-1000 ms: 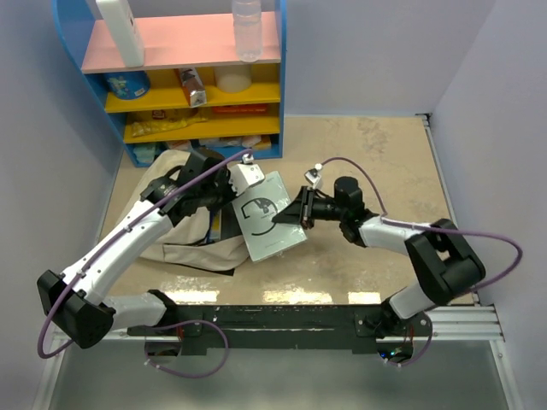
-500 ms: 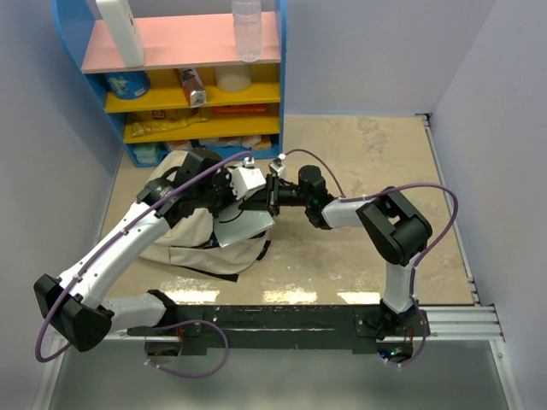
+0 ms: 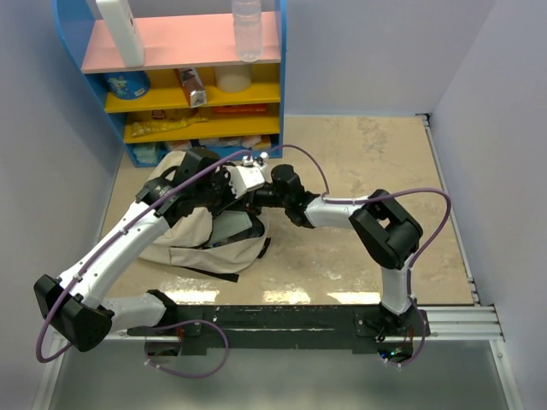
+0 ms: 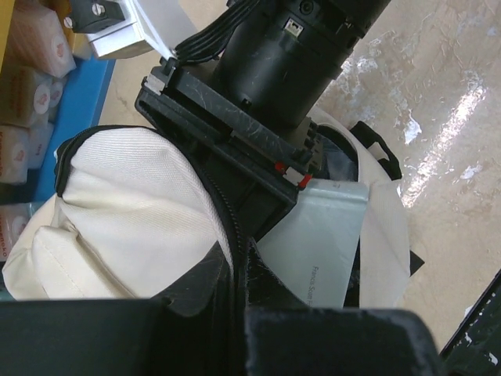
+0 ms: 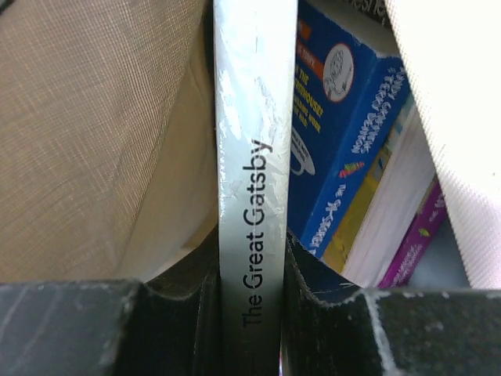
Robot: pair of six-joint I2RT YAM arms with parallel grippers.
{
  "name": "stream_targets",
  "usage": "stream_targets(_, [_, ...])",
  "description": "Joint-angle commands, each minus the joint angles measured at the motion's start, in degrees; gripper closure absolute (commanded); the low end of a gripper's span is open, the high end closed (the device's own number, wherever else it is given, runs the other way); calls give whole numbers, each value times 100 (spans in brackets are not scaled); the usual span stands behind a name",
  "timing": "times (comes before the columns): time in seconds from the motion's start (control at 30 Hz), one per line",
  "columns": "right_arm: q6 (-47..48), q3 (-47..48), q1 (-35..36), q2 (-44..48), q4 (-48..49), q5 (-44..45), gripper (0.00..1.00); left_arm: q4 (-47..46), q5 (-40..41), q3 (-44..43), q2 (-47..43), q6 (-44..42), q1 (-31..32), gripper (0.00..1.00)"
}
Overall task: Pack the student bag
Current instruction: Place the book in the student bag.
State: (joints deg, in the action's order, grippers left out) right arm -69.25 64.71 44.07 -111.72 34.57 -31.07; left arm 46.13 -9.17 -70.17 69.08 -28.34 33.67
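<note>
Cream student bag (image 3: 186, 236) slumps open — soft, black-zippered.

Your top view sits high behind the worktop's (image 3: 376, 154) near edge, looking down over all of it toward the far edge. Your left wrist view is pressed close to the student bag (image 4: 117, 188) on the worktop's left half, facing its mouth. Your right wrist view looks inside that mouth, very near, along the grey book (image 5: 254, 157). Both wrist views share that book; all three share the bag.

Student bag (image 3: 184, 242): cream fabric, black zipper and straps, slumped on its side, mouth open rightward.
</note>
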Motion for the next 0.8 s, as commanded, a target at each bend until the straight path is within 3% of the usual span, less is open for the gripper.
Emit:
stream_targets(0.0, [263,709,48,46,885,1338,100,-209,-973,-76,-202,82,96,100])
stream_targets(0.27, [694,1632,892,-305,-186,2289,100,-403,-991,-84,-140,171,105,100])
stream_targets(0.3, [685,1685,945,-350,-405,2324,85,-455,-964,-84,-140,214,105,100])
stream_targets(0.4, [843,1695,1024,-395,-679,2228,61,-491,-929,-84,-149,215,105,100])
stream_targets(0.5, [1010,1422,1015,-219,-1038,2210,46,-534,-946,-67,-158,232,105,100])
stream_targets(0.77, [1590,631,928,449,-1943,2799,34,-596,-938,-58,-88,320,96,100])
